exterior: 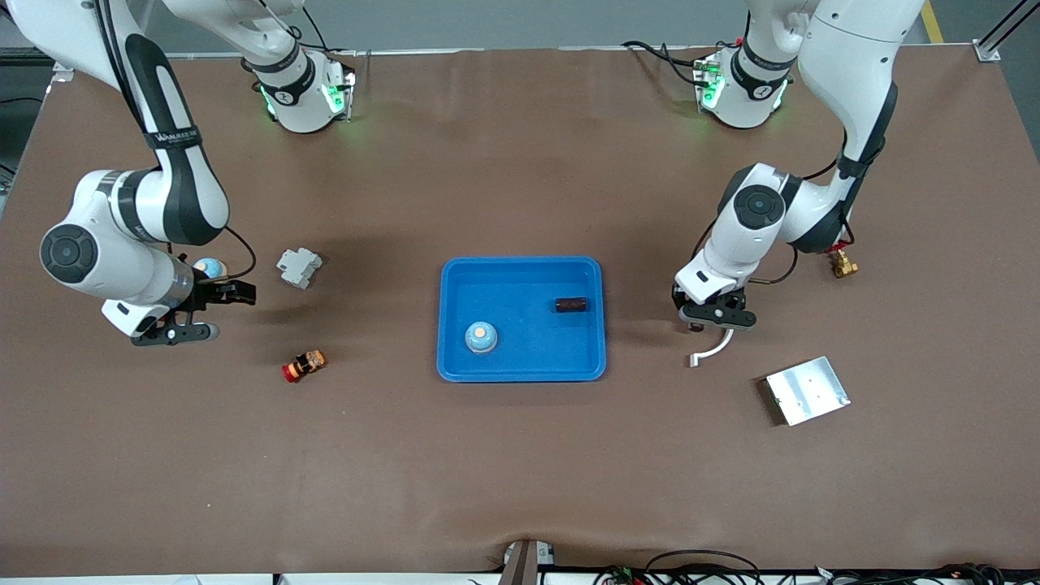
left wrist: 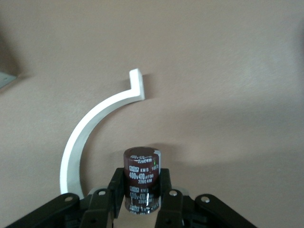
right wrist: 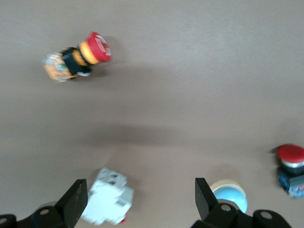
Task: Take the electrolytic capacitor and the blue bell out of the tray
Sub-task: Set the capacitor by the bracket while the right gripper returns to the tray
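Observation:
The blue tray [exterior: 455,280] at the table's middle holds a blue bell [exterior: 480,336] and a dark capacitor [exterior: 570,305] lying on its side. My left gripper [exterior: 715,318] is low over the table, toward the left arm's end from the tray. In the left wrist view it [left wrist: 141,184] is shut on a second maroon capacitor [left wrist: 141,166]. My right gripper [exterior: 218,311] is open and empty over the table toward the right arm's end. A second blue bell [exterior: 209,266] lies beside it and shows in the right wrist view [right wrist: 229,194] next to one finger.
A white curved piece [exterior: 712,349] lies just below the left gripper [left wrist: 90,133]. A metal plate [exterior: 806,390] and a brass fitting [exterior: 843,264] lie nearby. Near the right gripper are a white block [exterior: 298,266] [right wrist: 107,202], a red push button [exterior: 303,366] and another red button [right wrist: 290,161].

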Robot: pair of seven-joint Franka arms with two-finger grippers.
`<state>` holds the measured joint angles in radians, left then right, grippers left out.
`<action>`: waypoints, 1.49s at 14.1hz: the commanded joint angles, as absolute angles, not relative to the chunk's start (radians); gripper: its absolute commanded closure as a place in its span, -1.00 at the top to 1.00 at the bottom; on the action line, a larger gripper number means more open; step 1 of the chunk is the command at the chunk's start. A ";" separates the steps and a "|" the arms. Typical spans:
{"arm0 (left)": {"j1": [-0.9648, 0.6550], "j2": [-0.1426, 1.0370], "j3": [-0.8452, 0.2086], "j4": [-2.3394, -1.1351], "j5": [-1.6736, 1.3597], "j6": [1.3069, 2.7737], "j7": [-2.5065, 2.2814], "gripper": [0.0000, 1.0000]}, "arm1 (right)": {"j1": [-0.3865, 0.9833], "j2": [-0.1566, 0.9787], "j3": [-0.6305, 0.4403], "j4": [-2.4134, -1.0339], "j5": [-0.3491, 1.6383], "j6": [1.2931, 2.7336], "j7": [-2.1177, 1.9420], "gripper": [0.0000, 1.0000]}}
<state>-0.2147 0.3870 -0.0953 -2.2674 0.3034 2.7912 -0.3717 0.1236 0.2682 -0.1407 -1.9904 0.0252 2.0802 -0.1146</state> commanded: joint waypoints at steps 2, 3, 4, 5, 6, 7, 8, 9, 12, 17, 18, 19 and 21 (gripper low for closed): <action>-0.186 0.391 -0.100 -2.281 0.328 2.801 -0.360 -1.00 | 0.166 0.302 -0.147 -1.838 0.058 1.939 -0.064 1.00; -0.186 0.397 -0.100 -2.281 0.328 2.801 -0.360 -1.00 | 0.181 0.302 -0.147 -1.832 0.064 1.939 -0.055 1.00; -0.186 0.402 -0.100 -2.280 0.328 2.800 -0.360 -1.00 | 0.201 0.304 -0.137 -1.827 0.067 1.942 -0.025 1.00; -0.187 0.409 -0.100 -2.279 0.328 2.800 -0.368 -1.00 | 0.209 0.314 -0.114 -1.809 0.069 1.944 0.019 1.00; -0.187 0.416 -0.100 -2.276 0.328 2.800 -0.370 -1.00 | 0.216 0.333 -0.089 -1.786 0.068 1.944 0.075 1.00; -0.189 0.420 -0.100 -2.273 0.328 2.800 -0.371 -1.00 | 0.236 0.356 -0.080 -1.757 0.067 1.942 0.134 1.00; -0.189 0.425 -0.101 -2.273 0.328 2.800 -0.371 -1.00 | 0.254 0.379 -0.080 -1.735 0.069 1.945 0.170 1.00; -0.192 0.426 -0.101 -2.272 0.328 2.800 -0.370 -1.00 | 0.267 0.400 -0.077 -1.708 0.069 1.945 0.207 1.00; -0.195 0.436 -0.101 -2.257 0.316 2.798 -0.383 -0.34 | 0.317 0.465 -0.058 -1.619 0.071 1.944 0.329 1.00; -0.207 0.404 -0.115 -2.234 0.316 2.734 -0.468 1.00 | 0.409 0.587 -0.014 -1.493 0.075 1.959 0.663 1.00; -0.206 0.385 -0.126 -2.212 0.314 2.673 -0.497 1.00 | 0.431 0.610 -0.012 -1.464 0.074 1.959 0.745 1.00; -0.206 0.368 -0.144 -2.182 0.314 2.595 -0.529 1.00 | 0.454 0.629 -0.006 -1.447 0.068 1.957 0.829 1.00; -0.204 0.359 -0.188 -2.087 0.313 2.434 -0.586 1.00 | 0.485 0.647 -0.002 -1.440 0.060 1.960 0.938 1.00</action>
